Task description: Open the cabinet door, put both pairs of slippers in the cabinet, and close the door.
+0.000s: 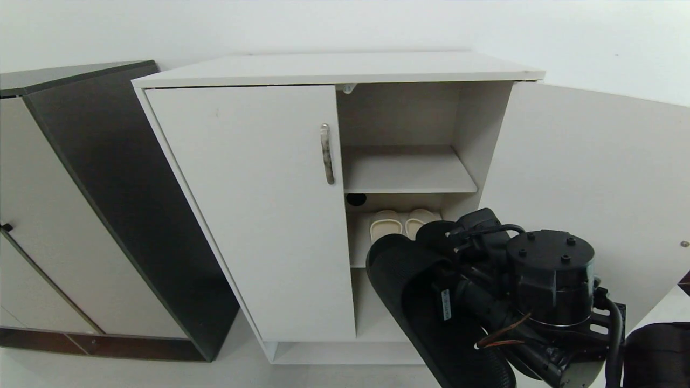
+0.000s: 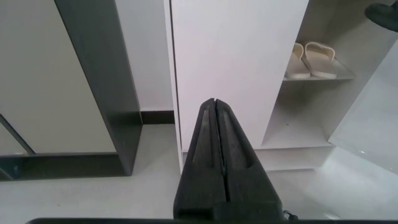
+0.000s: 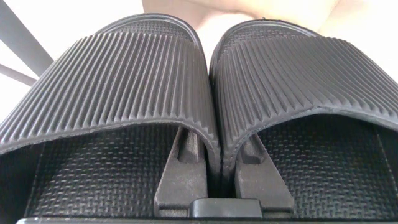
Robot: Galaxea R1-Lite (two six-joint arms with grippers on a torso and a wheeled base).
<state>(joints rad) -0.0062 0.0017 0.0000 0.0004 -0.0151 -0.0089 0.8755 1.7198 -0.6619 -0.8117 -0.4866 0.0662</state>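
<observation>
The white cabinet [image 1: 334,67] has its right door [image 1: 582,188] swung open and its left door [image 1: 253,205] closed. A beige pair of slippers [image 1: 401,223] lies side by side on the middle shelf, also visible as the beige pair [image 2: 314,59] in the left wrist view. My right gripper [image 3: 216,168] is shut on a black ribbed pair of slippers [image 3: 205,81], pinching their adjoining straps. In the head view the black slippers [image 1: 415,291] hang just in front of the open compartment, below the beige pair. My left gripper [image 2: 215,109] is shut on nothing and faces the closed left door from farther back.
A dark grey cabinet [image 1: 108,188] stands right beside the white one on its left. A metal handle [image 1: 326,153] runs down the closed door's edge. An upper shelf [image 1: 404,170] and a bottom shelf [image 1: 377,318] lie inside. The open door bounds the right side.
</observation>
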